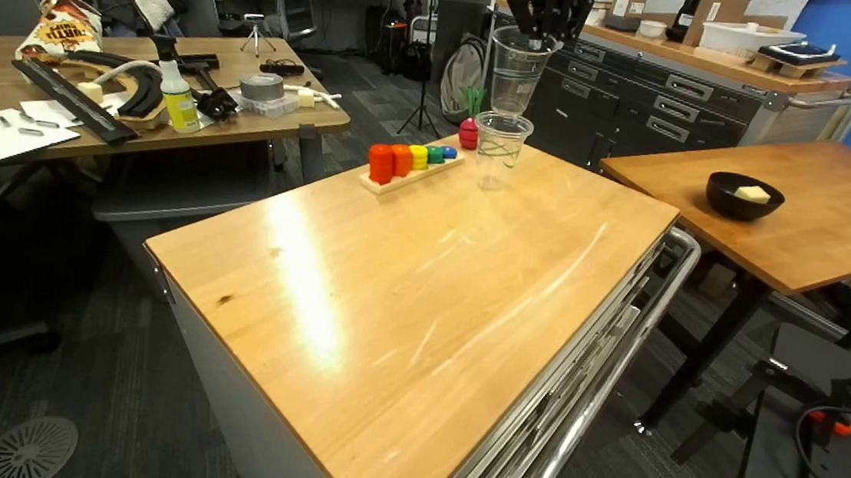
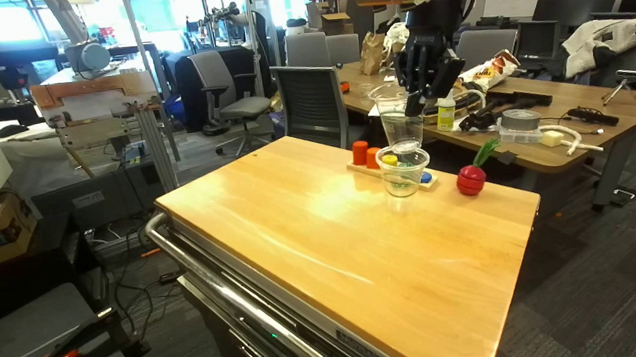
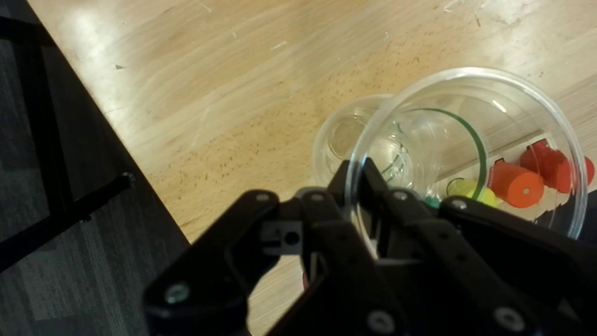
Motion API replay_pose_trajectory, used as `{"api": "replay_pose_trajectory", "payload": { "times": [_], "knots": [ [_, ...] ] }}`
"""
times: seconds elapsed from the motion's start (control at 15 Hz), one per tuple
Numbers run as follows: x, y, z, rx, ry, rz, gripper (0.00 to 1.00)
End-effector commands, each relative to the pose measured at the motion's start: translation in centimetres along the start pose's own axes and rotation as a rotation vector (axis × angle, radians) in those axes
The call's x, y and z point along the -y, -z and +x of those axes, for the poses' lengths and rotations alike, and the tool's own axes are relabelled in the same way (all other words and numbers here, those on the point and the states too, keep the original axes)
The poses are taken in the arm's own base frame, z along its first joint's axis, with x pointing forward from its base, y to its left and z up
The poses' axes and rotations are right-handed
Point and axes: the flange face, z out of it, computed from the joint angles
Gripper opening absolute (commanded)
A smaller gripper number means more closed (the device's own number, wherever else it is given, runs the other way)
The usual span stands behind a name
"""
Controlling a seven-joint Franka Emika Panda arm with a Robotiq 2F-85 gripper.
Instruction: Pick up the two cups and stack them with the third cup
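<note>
Black pincer point(image 3: 357, 167), nearly closed, pinches the wall of a clear colourless plastic cup point(image 1: 515, 81), just above a matching clear cup point(image 1: 498, 154) upright on light wooden tabletop point(image 1: 421, 285).

The wooden table point(image 1: 429, 285) carries an upright clear cup point(image 1: 495, 160), a colourful toy point(image 1: 401, 163) near the cup, and a red radish point(image 1: 468, 134) near one corner.
</note>
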Motion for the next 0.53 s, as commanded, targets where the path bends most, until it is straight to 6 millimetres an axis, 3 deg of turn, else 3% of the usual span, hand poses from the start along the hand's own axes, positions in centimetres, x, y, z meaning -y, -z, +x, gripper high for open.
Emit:
{"api": "replay_pose_trajectory", "payload": {
  "times": [0.0, 0.13, 0.2, 0.27, 0.47],
  "knots": [
    [0.1, 0.6, 0.6, 0.003, 0.029, 0.032, 0.02],
    [0.0, 0.2, 0.6, 0.005, 0.036, 0.032, 0.02],
    [0.0, 0.0, 0.6, 0.009, 0.042, 0.032, 0.10],
    [-0.1, -0.2, 0.6, 0.014, 0.050, 0.032, 0.33],
    [0.1, -0.3, 0.4, 0.015, 0.074, 0.042, 0.42]
  ]
}}
